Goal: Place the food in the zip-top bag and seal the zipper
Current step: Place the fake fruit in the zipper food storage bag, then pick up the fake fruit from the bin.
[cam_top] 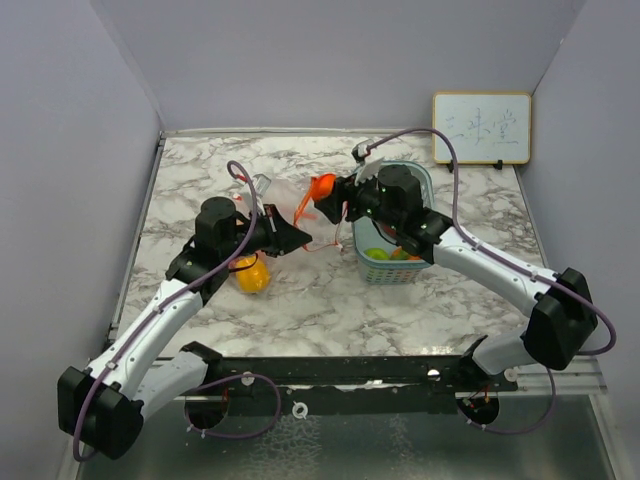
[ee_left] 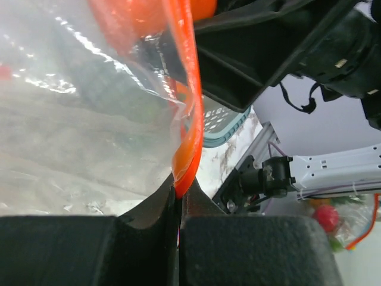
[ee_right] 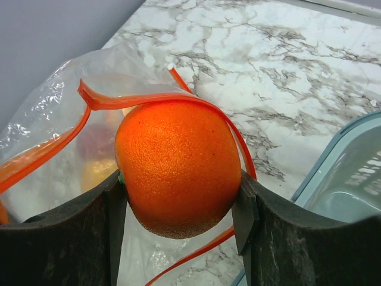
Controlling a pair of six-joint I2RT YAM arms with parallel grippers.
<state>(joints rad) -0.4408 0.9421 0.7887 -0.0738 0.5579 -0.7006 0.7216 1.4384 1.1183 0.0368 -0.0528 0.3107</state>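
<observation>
My right gripper (ee_right: 178, 196) is shut on a toy orange (ee_right: 177, 167) and holds it at the open mouth of the clear zip-top bag (ee_right: 53, 119). The orange-red zipper (ee_right: 143, 98) loops over and under the orange. Red and yellow food shows dimly inside the bag. My left gripper (ee_left: 180, 196) is shut on the zipper (ee_left: 186, 149) and holds the bag's mouth up. From above, the orange (cam_top: 322, 186) sits between the two grippers, left (cam_top: 298, 238) and right (cam_top: 335, 200). A yellow toy (cam_top: 251, 273) lies on the table by the left arm.
A teal lattice basket (cam_top: 420, 180) stands right of the bag under my right arm, with green and orange food (cam_top: 385, 254) in it. A small whiteboard (cam_top: 481, 127) leans on the back wall. The marble table (cam_top: 300, 300) has raised edges left and back.
</observation>
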